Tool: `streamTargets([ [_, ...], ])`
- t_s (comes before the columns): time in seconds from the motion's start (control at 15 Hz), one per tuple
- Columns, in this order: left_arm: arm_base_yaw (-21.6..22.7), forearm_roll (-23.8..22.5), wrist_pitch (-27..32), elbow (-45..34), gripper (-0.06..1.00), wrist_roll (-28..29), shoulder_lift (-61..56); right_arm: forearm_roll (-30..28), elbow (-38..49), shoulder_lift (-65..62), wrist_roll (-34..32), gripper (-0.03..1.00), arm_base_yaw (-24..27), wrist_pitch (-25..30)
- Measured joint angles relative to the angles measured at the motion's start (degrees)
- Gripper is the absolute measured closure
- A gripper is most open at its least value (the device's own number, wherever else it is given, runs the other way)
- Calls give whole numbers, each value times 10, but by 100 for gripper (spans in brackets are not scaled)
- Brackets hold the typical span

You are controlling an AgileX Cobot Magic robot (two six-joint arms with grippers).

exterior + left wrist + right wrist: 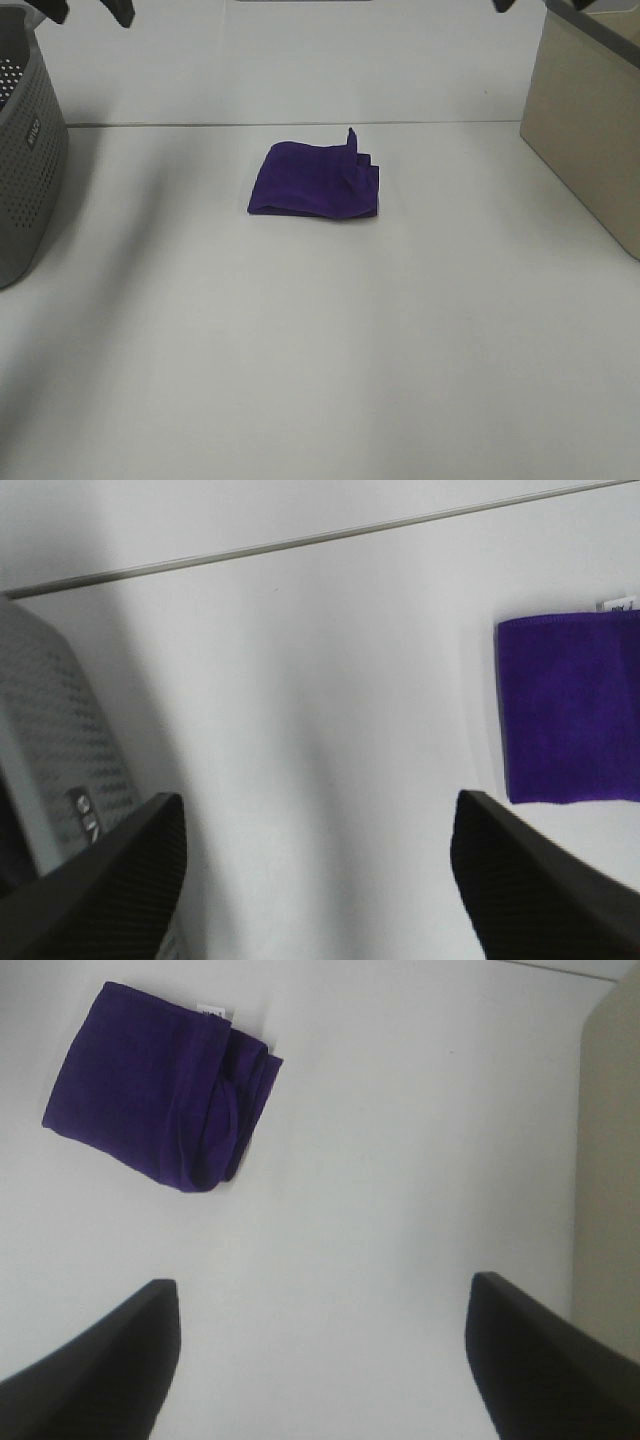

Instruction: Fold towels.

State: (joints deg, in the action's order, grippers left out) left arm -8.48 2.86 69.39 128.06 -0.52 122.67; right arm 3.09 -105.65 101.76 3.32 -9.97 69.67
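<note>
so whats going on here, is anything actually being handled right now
Nothing is being held. A purple towel lies folded into a small bundle on the white table, one side bunched and a corner sticking up. Both arms are raised away from it: the left gripper and right gripper are open and empty above bare table. A grey perforated basket stands at the left, a beige bin at the right.

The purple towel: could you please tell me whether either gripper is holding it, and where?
Neither. The towel lies folded on the table, both grippers open and apart from it.
</note>
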Motion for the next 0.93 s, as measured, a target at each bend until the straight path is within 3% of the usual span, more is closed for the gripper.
streamTargets([
  [0.27,6,-23,-4,-264,10,21,-239,-2,220,-257,-15,19,48,1],
  [0.33,6,-23,-10,-303,10,28,-277,-2,249,-295,-16,19,49,1],
  [0.6,6,-34,-72,-582,9,49,-587,-2,435,-577,-23,19,51,2],
  [0.93,6,-52,-143,-855,9,50,-922,-17,589,-890,-21,19,52,3],
])
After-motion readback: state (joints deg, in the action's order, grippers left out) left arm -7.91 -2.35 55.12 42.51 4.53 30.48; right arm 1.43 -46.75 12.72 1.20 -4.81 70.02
